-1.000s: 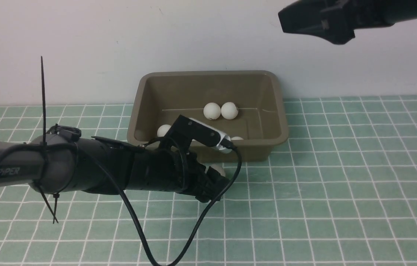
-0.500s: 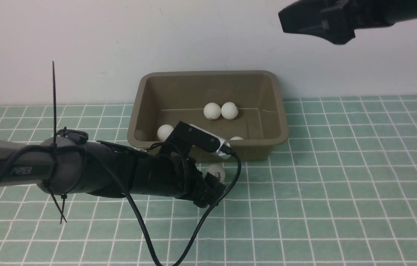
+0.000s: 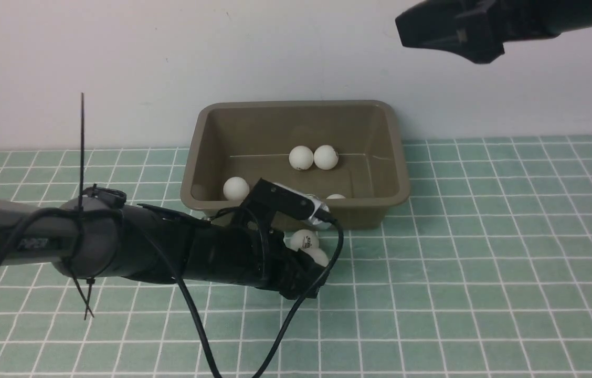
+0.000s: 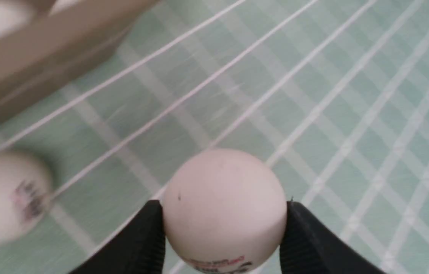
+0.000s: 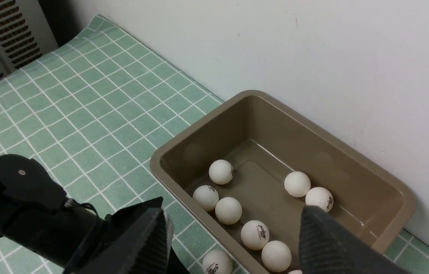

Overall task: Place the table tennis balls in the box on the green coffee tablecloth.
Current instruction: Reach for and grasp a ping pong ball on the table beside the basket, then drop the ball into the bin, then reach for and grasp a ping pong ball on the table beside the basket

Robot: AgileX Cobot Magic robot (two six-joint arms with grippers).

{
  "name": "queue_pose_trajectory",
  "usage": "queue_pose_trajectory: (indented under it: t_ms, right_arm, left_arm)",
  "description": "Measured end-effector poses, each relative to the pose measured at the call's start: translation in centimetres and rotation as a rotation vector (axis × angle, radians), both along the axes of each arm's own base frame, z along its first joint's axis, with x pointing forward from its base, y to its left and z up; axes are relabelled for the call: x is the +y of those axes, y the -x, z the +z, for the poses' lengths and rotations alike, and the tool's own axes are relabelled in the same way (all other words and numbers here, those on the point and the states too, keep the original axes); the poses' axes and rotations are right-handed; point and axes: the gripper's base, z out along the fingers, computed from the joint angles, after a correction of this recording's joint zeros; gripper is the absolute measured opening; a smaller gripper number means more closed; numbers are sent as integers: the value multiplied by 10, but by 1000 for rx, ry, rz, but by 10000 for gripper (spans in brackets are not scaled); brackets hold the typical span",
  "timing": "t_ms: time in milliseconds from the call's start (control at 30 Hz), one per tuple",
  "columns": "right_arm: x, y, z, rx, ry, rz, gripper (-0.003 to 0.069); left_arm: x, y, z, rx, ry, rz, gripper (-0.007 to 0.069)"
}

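While a second ago only one ball peeked out by the left gripper [image 3: 313, 266], two now show on the green coffee tablecloth [image 3: 485, 262], just in front of the box [image 3: 296, 103]. A logo ball [image 3: 304, 240] lies free and the held ball [image 3: 319, 255] is pinched between the fingers [image 4: 138, 243]. The left wrist view shows that pinch; the front view also shows the held ball. The box's long axis runs left-right along the wall [image 3: 117, 63]. The right wrist view shows at least seven balls [image 5: 228, 210] inside. High up, the right gripper [image 3: 451, 34] hangs with jaws spread, empty.
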Motion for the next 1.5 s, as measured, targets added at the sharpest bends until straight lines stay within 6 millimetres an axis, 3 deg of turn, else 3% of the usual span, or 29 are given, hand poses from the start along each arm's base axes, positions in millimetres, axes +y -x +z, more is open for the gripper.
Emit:
queue_pose_trajectory:
  t_ms: [233, 433, 733, 800, 1033, 1100, 1233, 1333, 1400, 1500]
  right_arm:
    - [0, 0, 0, -2, 5, -1, 430]
    - [0, 0, -1, 0, 9, 0, 430]
    - [0, 1, -2, 15, 17, 8, 430]
    - [0, 1, -2, 15, 17, 8, 430]
    - [0, 1, -2, 18, 19, 10, 430]
    - [0, 2, -2, 21, 21, 12, 430]
    - [0, 2, -2, 22, 19, 13, 430]
    - [0, 2, -2, 22, 19, 13, 430]
    - [0, 2, -2, 22, 19, 13, 430]
    - [0, 2, -2, 22, 19, 13, 430]
  left_arm:
    - [-4, 11, 42, -104, 94, -103, 346]
    - [4, -6, 50, -279, -11, -89, 346]
    - [39, -48, 52, -398, -195, 84, 346]
    - [56, -67, 48, -409, -226, 131, 346]
    - [68, -95, 32, -457, -255, 77, 346]
    - [67, -99, 29, -457, -256, 76, 372]
    - [70, -101, 26, -396, -235, 150, 500]
    - [73, -102, 30, -355, -209, 218, 538]
    - [75, -100, 42, -348, -166, 256, 544]
    - [69, -87, 78, -379, -28, 220, 525]
